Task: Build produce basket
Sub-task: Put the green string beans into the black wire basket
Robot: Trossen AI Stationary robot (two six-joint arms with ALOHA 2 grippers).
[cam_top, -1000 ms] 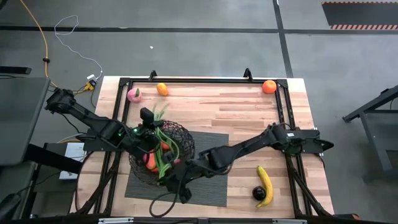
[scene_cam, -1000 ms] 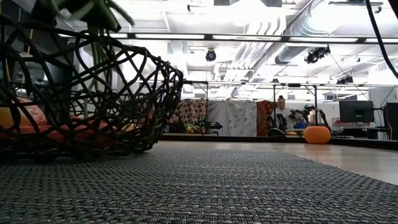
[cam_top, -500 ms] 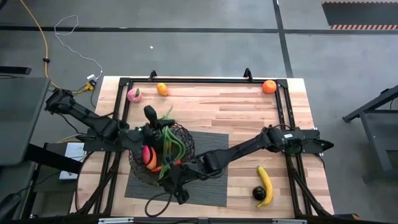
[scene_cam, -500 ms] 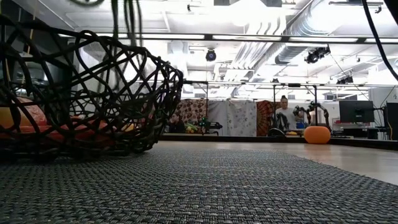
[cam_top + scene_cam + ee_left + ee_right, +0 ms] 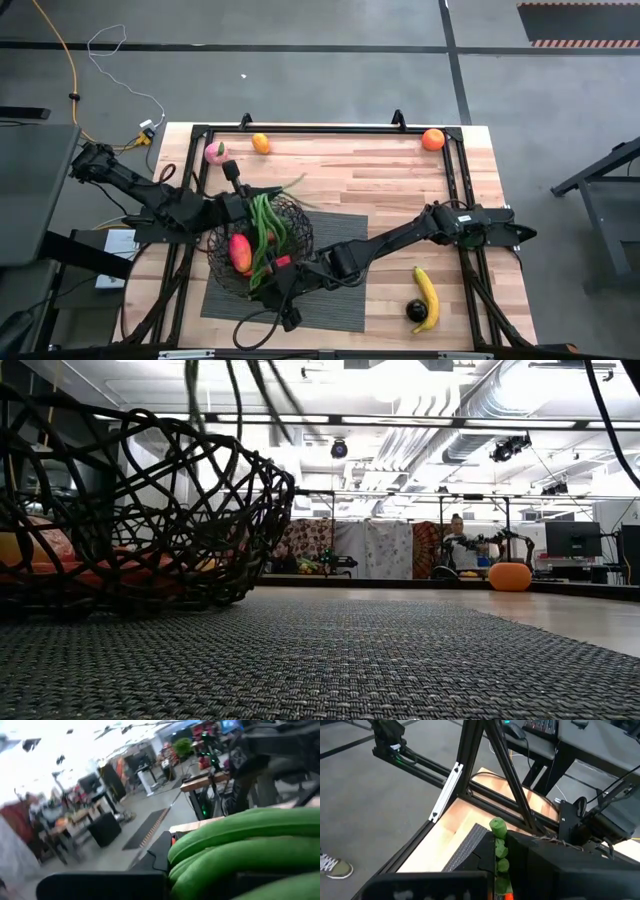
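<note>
On the wooden desk (image 5: 380, 190), the left gripper (image 5: 243, 203) is clenching the green beans (image 5: 264, 225) over the basket (image 5: 292, 222), the right gripper (image 5: 272, 283) is closed on their lower end, while oranges (image 5: 432, 139), peach (image 5: 215, 152) and banana (image 5: 427, 297) are waiting outside.

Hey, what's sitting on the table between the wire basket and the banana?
In the high view, the stretch between the basket and the banana holds the dark ribbed mat and bare wood, with the right arm reaching across above it. A dark round fruit lies there, just left of the banana.
</note>
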